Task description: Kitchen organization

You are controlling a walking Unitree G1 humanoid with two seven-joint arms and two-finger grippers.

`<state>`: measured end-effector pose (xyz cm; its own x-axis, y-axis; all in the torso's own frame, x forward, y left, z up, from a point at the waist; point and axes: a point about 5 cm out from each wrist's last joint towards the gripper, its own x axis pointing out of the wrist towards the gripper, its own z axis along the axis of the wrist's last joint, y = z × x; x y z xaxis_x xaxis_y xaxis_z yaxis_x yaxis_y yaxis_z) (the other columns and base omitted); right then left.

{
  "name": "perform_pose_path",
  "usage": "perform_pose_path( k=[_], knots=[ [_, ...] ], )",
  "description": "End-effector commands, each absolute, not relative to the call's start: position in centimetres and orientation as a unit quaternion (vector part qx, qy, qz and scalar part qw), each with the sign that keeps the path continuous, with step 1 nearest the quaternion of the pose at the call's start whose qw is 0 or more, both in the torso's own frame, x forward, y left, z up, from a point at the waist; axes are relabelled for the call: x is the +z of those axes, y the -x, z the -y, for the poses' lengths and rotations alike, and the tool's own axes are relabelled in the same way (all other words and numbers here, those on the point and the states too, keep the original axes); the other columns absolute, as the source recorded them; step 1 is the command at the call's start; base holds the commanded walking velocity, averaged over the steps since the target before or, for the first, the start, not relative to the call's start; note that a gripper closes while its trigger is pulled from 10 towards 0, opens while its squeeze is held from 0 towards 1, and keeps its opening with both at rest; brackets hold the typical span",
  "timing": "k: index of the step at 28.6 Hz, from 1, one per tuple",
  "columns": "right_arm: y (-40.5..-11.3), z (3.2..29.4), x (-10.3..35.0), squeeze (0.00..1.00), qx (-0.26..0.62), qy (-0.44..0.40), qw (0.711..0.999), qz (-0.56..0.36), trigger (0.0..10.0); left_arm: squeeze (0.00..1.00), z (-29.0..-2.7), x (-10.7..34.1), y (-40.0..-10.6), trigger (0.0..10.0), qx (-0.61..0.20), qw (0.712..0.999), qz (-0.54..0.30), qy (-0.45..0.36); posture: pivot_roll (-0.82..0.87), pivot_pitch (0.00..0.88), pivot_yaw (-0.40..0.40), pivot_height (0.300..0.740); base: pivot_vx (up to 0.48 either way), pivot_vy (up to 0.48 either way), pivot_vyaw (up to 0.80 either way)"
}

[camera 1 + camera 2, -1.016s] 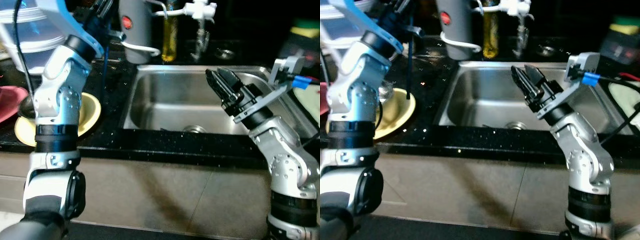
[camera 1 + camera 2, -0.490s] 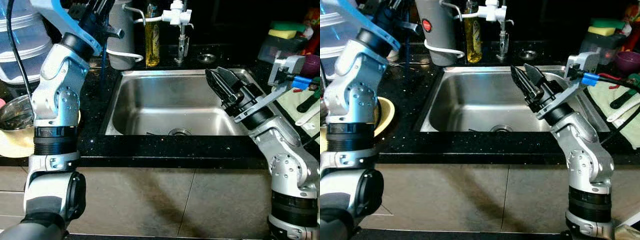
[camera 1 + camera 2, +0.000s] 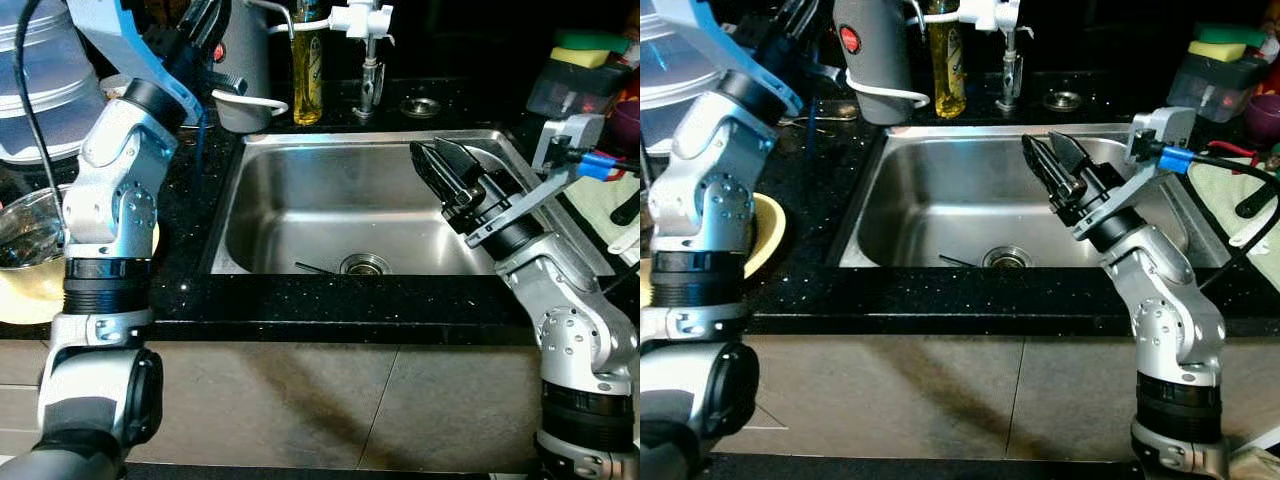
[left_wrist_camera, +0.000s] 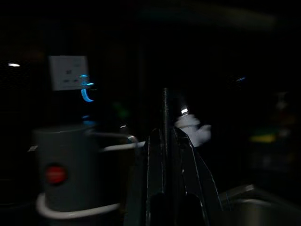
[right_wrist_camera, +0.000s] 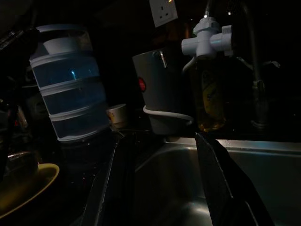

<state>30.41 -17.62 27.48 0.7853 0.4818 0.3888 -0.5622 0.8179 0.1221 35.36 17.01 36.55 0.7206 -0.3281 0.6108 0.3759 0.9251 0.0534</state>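
two silver arms frame a steel sink (image 3: 300, 225) set in a black speckled counter (image 3: 330, 300) in the head views. the left gripper (image 3: 205, 25) is raised over the counter to the left of the basin, near a grey container (image 3: 872, 60) with a red dot, and a thin dark rod hangs down from it (image 3: 201, 135). the right gripper (image 3: 447, 170) hovers above the right half of the basin, its fingers parted with nothing between them. a yellow bottle (image 3: 307, 75) and a white tap (image 3: 368, 20) stand behind the sink; a thin dark utensil (image 3: 318, 268) lies by the drain (image 3: 362, 265). a yellow plate (image 3: 40, 285) carrying a glass bowl (image 3: 25, 230) sits at the left edge, stacked clear tubs (image 3: 55, 70) behind it.

left wrist view, very dark: the black fingers (image 4: 153, 155) are pressed together around the thin rod, with the grey container beside them.

right wrist view: two black fingers show spread wide over the basin, facing the tubs, container, bottle and tap.
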Motion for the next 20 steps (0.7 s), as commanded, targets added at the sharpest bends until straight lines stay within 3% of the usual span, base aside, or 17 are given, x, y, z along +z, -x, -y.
perform_pose_path(
  k=[1,5,12,20],
  knots=[
    [-30.5,17.9,27.0,0.00,0.268,-0.109,0.944,0.160,10.0,0.00,-17.1,35.6,-36.0,10.0,-0.180,0.935,0.305,0.011,-0.05,0.047,0.015,0.740,0.000,0.000,-0.79],
    [-30.5,18.0,26.9,0.00,0.268,-0.109,0.944,0.160,10.0,0.00,-17.3,35.1,-36.4,10.0,-0.169,0.939,0.298,-0.012,-0.05,0.047,0.016,0.740,0.000,0.000,-0.79],
    [-29.7,16.8,25.6,0.00,0.289,-0.095,0.943,0.139,10.0,0.00,-17.8,31.2,-38.6,10.0,-0.121,0.954,0.234,-0.143,-0.06,0.049,0.020,0.740,0.000,0.000,0.00],
    [-28.4,15.0,24.5,0.00,0.336,-0.081,0.931,0.115,10.0,0.00,-16.9,28.1,-39.4,10.0,-0.140,0.953,0.195,-0.184,-0.07,0.053,0.021,0.740,0.000,0.000,0.00]
  ],
)
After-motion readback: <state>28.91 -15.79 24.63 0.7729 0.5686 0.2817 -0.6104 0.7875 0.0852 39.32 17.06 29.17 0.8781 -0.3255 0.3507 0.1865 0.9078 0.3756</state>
